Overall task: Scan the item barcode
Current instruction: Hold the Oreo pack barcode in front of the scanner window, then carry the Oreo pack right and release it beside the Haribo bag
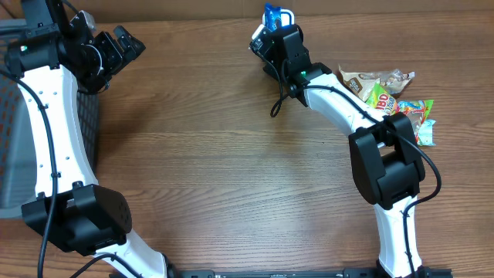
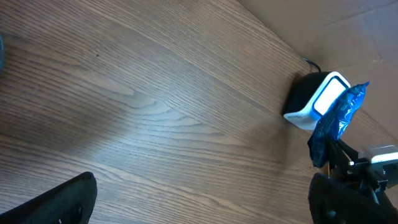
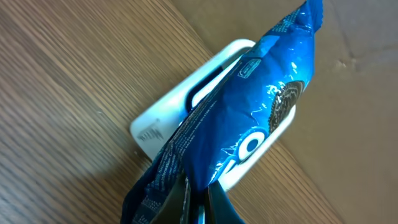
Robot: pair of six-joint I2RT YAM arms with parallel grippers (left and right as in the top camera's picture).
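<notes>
Overhead, the right gripper (image 1: 268, 31) is picked out at the far edge of the table (image 1: 231, 154), and it is clamped on the blue cookie packet (image 1: 270, 13). The packet is held up just beside the white scanner (image 1: 288, 15); whether the two are touching cannot be told from above.

Over to the right wrist view, and the pinch is confirmed: the packet's lower end is squeezed between the fingers (image 3: 180, 202) at the bottom of the frame, jaws drawn almost together. The packet is stretched up and across the scanner's pale face, so that much of it is covered. No barcode can be made out on the side that is shown.

Left wrist view now: the packet is seen edge-on in front of the scanner, tilted slightly. The left gripper (image 1: 123, 42) is parked well apart at the far left, jaws spread as wide as they go, nothing held, only bare wood seen between its dark fingers (image 2: 59, 199).

A heap of other snack packets (image 1: 386, 93) is left lying by the right arm's elbow, and a grey bin (image 1: 15, 170) is glimpsed at the left edge
</notes>
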